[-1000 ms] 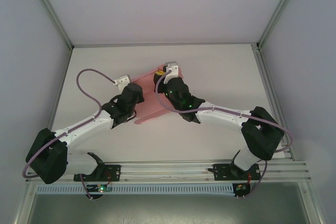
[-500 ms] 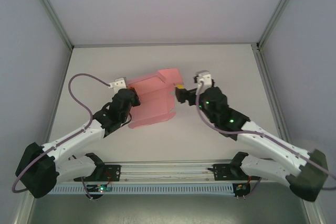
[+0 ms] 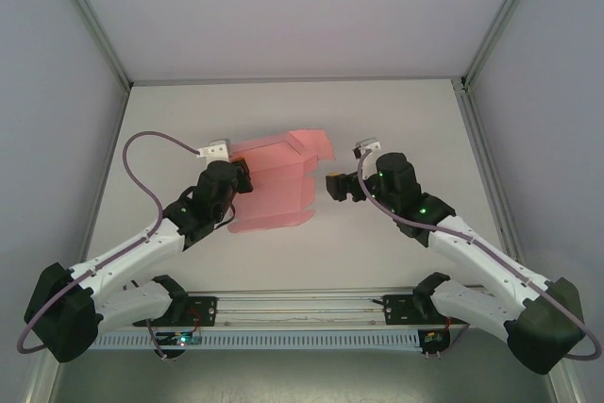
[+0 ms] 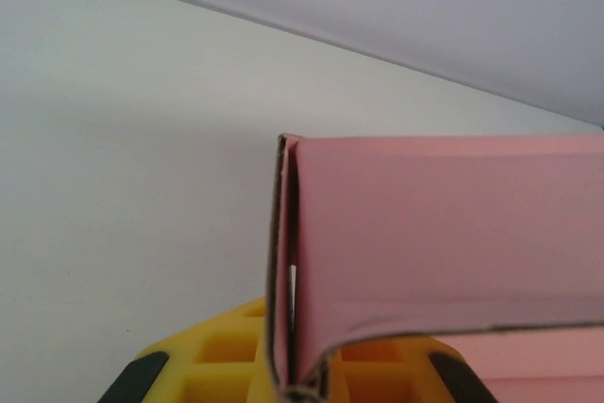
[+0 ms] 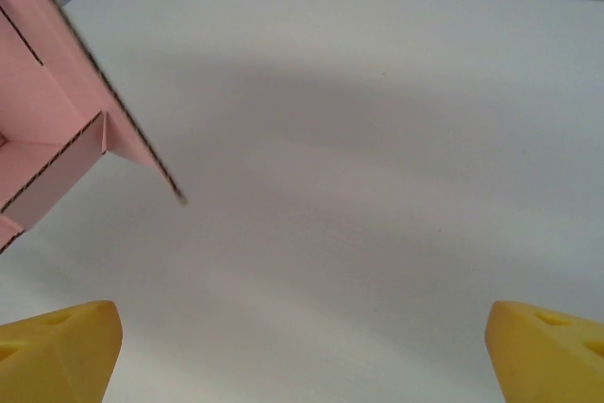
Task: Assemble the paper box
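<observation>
While it lies partly folded at the centre-left of the overhead frame, the paper box [image 3: 278, 191] is a pink card sheet with creased panels and flaps over the white bench [image 3: 396, 120]. Its left edge is pinched between the closed yellow fingers of the left gripper [image 3: 240, 176], which grips a doubled layer of the card. Just right of the card, the right gripper [image 3: 333, 186] has its jaws spread wide and holds nothing.

One paper box [image 3: 278, 186] was counted, found between the two grippers. One left gripper [image 3: 242, 176] and one right gripper [image 3: 336, 186] were counted, over one table [image 3: 406, 120].
</observation>
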